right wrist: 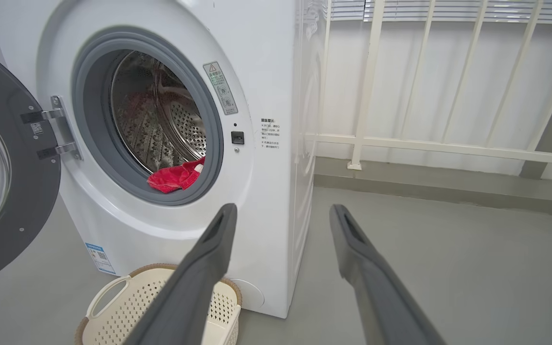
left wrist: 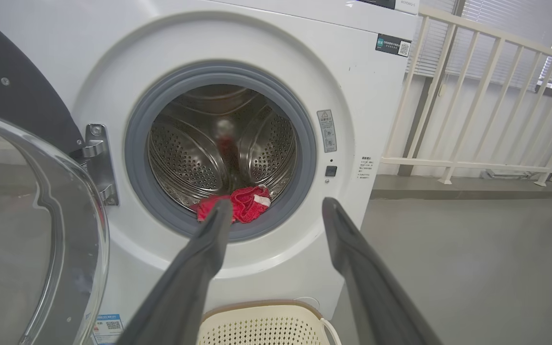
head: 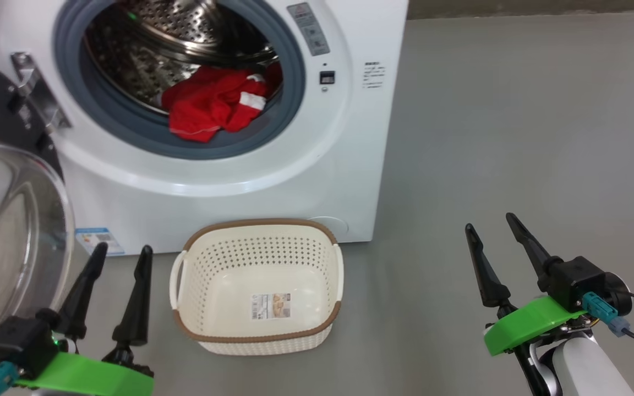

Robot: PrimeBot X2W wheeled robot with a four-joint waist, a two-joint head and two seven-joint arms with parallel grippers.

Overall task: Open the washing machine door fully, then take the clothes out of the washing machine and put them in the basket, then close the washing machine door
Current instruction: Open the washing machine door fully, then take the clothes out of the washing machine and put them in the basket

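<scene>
Bright red with white trim, the clothes [head: 215, 104] lie bunched at the front lip of the washing machine [head: 317, 165] drum [head: 146, 60]; possibly several garments, too crumpled to count. The washing machine door [head: 14, 231] hangs open, cut off at the left edge. The basket [head: 256, 223] stands on the floor [head: 515, 137], its long side against the machine's front. The left gripper [head: 123, 249] and right gripper [head: 488, 221] are spread wide, holding nothing.

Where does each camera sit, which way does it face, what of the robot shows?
Head view: high, looking down on cream perforated plastic basket before white boxy washing machine; left gripper, right gripper open.
Left wrist view: low, squarely facing the drum; own fingers.
Right wrist view: facing it obliquely; own fingers.
Shared: bright red clothes.
</scene>
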